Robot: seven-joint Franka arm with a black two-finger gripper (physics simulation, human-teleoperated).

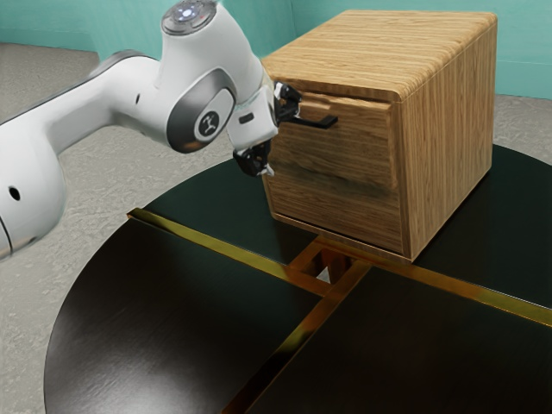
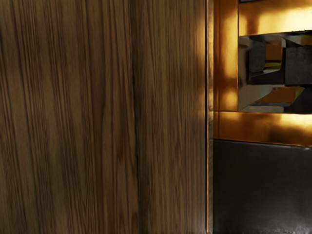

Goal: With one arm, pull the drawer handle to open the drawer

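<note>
Claw, spread or pressed together we cannot tell, hangs just beside the drawer, under its handle, placed there, we judge, for hooking and pulling.

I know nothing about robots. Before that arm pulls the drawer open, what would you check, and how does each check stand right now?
1. End effector at the drawer handle: ok, it sits by the handle's end nearer the arm.
2. Grip on the handle: cannot tell.
3. Drawer open: not ok, its front looks close against the cabinet.
4. Cabinet upright on the table: ok.
5. End effector facing the cabinet front: ok, the wrist view shows its wood grain close up.
</note>
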